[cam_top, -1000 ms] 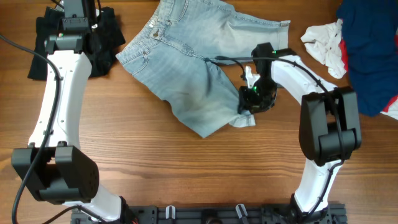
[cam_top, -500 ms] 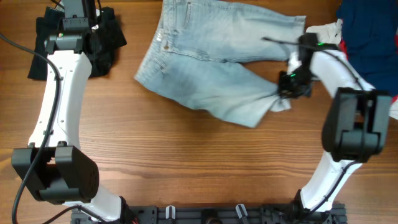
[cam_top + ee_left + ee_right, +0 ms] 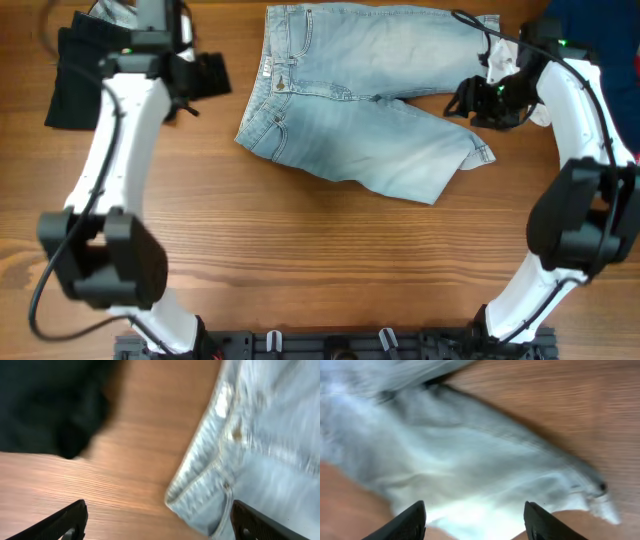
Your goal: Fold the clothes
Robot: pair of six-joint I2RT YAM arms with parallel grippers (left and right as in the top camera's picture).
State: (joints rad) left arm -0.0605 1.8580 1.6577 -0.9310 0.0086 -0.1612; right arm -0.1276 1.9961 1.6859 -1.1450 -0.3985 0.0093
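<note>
The light blue denim shorts (image 3: pixel 370 110) lie spread at the back middle of the table, waistband to the left and both legs pointing right. My left gripper (image 3: pixel 208 78) hovers just left of the waistband, open. In the left wrist view its jaws (image 3: pixel 160 522) stand wide apart, with the waistband corner (image 3: pixel 200 497) between them on the right. My right gripper (image 3: pixel 466 102) hangs over the gap between the two leg ends, open. In the right wrist view its jaws (image 3: pixel 477 522) are apart above the pale leg fabric (image 3: pixel 470 465) and hold nothing.
A black garment (image 3: pixel 75 80) lies at the back left beside the left arm and shows dark in the left wrist view (image 3: pixel 50 405). A white cloth (image 3: pixel 497 62) and a dark navy garment (image 3: pixel 600 25) lie at the back right under and behind the right arm.
My right gripper pulled the lower leg to the right and back, then let go of it. The shorts now lie flatter. My left gripper moved right toward the waistband.
</note>
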